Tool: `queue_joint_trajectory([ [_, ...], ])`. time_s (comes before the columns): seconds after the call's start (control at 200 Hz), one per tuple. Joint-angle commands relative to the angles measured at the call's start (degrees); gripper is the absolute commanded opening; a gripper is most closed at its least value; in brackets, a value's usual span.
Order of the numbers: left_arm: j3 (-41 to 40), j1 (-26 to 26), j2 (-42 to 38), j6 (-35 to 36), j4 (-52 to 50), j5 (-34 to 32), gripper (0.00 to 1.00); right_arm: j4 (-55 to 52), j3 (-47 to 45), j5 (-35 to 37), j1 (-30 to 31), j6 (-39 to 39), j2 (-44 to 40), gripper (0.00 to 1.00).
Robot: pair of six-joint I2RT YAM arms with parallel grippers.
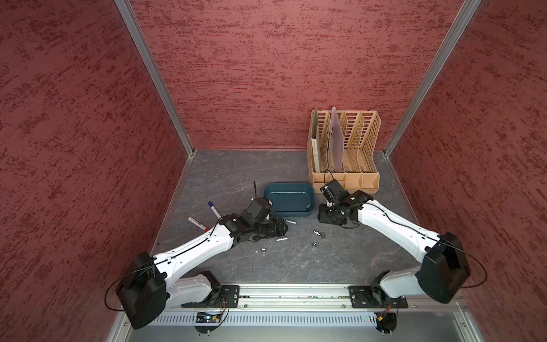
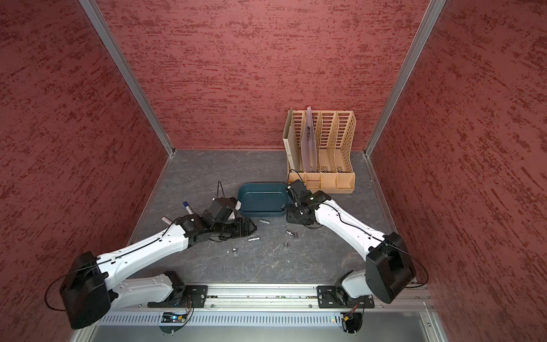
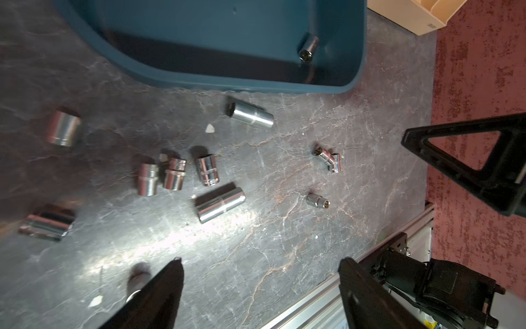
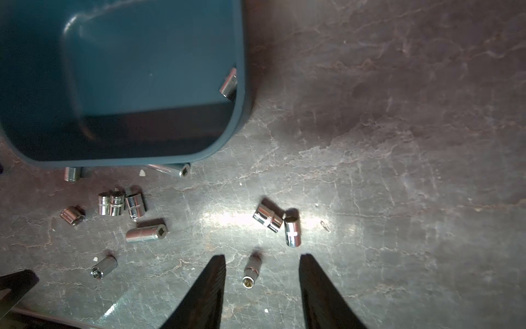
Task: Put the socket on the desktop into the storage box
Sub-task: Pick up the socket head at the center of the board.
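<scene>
Right hand (image 4: pixel 262 256) part-open, empty, jaws well above surface, small socket (image 4: pixel 250 270) at lower centre of view on surface (image 4: pixel 398 142). Storage box (image 4: pixel 244 42) upper left. Centre over barrel, drop low, then close gently so it won't roll. Left hand (image 3: pixel 262 259) wide, empty.

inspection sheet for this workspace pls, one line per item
surface: desktop dark grey, veined, a few pale chips.
job's things: storage box holds one socket; loose sockets lie scattered outside it.
clutter: two markers; tan file rack.
grippers: left gripper open, empty; right gripper open, empty.
cables: black lead loops off each wrist.
surroundings: red textured walls; aluminium rail.
</scene>
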Motion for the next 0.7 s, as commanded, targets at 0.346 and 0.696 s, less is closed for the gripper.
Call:
queue_joint_trajectory([
  [0.346,0.56,-5.18,4.72,-1.97,8.31,2.05,0.88,3.15,-5.97,1.72,0.37,1.42,0.9,0.42],
  [0.696,-0.13,-6.13,5.3,-2.24,9.07,1.49,0.88,5.21,-8.3,0.75,0.37,1.52,4.86,0.39],
])
